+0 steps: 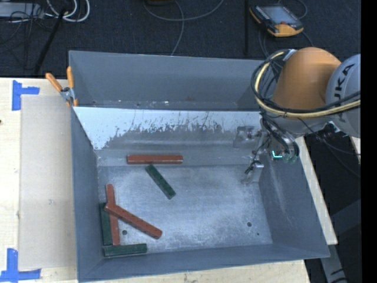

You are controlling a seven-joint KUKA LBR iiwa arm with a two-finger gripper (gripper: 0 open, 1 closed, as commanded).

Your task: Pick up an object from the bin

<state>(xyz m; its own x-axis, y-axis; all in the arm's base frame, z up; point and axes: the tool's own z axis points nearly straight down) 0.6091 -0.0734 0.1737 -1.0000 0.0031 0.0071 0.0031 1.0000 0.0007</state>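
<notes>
While the gripper [254,165] hangs near the right wall of the bin [177,87], wide or narrow I cannot tell, the nearest thing, a dark green bar [161,181], lies mid-floor; likely stiff, light, best pinched across its narrow width at mid-length; the arm [347,81] bears partial KUKA lettering.
</notes>
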